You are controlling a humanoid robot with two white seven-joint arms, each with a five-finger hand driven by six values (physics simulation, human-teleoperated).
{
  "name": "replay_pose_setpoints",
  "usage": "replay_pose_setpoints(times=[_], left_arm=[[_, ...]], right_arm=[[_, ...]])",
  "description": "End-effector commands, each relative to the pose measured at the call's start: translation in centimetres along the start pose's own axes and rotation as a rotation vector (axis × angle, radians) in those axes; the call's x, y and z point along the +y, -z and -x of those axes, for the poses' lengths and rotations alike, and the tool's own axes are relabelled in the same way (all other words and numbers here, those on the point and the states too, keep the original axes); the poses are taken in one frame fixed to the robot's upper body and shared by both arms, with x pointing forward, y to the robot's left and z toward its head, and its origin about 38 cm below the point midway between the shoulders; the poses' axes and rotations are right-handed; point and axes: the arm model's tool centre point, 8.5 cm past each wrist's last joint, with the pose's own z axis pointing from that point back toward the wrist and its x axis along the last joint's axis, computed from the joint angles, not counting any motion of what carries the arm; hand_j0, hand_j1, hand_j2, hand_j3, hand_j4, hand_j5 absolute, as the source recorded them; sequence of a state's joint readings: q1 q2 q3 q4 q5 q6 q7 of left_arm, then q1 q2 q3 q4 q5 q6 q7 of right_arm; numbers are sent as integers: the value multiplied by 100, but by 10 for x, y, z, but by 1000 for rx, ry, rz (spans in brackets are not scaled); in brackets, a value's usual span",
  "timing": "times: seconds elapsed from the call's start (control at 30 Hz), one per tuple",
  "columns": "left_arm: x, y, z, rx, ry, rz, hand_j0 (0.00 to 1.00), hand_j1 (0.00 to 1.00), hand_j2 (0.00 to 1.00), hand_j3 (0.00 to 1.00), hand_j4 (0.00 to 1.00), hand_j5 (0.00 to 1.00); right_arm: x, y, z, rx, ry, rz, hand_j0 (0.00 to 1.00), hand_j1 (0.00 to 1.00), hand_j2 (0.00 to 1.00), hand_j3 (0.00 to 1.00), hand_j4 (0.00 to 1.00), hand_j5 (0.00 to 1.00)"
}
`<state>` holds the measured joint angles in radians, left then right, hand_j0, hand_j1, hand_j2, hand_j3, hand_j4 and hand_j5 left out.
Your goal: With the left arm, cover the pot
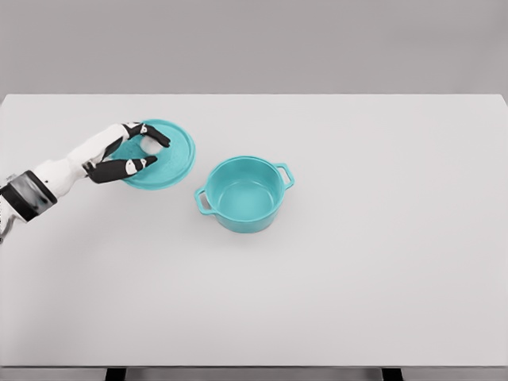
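Note:
A teal lid with a white knob lies flat on the white table at the left. My left hand reaches over it from the left. Its black fingers stretch past the far side of the knob and the thumb lies on the near side, spread and not clamped. The knob touches the upper fingers, with a small gap to the thumb. The teal pot stands uncovered right of the lid, with two side handles and nothing inside. The right arm is out of view.
The table's far edge runs behind the lid and its near edge lies along the bottom. A narrow strip of table separates the lid from the pot's left handle.

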<state>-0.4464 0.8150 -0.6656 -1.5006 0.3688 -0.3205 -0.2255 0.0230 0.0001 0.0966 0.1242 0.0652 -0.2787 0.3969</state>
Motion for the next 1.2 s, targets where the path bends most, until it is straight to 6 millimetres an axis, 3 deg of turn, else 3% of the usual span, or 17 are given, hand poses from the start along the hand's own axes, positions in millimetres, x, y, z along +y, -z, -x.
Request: replay_pose_setpoints(times=[0.0, 0.17, 0.3, 0.67, 1.17], left_arm=[[-15, 8, 1, -5, -28, 23, 54, 54, 54, 54, 54, 54], [-24, 13, 0, -6, -42, 39, 54, 54, 54, 54, 54, 54], [-41, 34, -8, -43, -50, 84, 54, 54, 54, 54, 54, 54], [-67, 59, -20, -98, -57, 106, 54, 54, 54, 54, 54, 54], [-87, 72, -27, -125, -79, 129, 54, 54, 54, 54, 54, 54]], right_arm=[[0, 0, 0, 0, -1, -1, 100, 100, 100, 100, 100, 100], [0, 0, 0, 0, -1, -1, 100, 100, 100, 100, 100, 100], [0, 0, 0, 0, -1, -1, 100, 100, 100, 100, 100, 100], [0, 0, 0, 0, -1, -1, 100, 100, 100, 100, 100, 100], [0, 0, 0, 0, -1, -1, 100, 100, 100, 100, 100, 100]])
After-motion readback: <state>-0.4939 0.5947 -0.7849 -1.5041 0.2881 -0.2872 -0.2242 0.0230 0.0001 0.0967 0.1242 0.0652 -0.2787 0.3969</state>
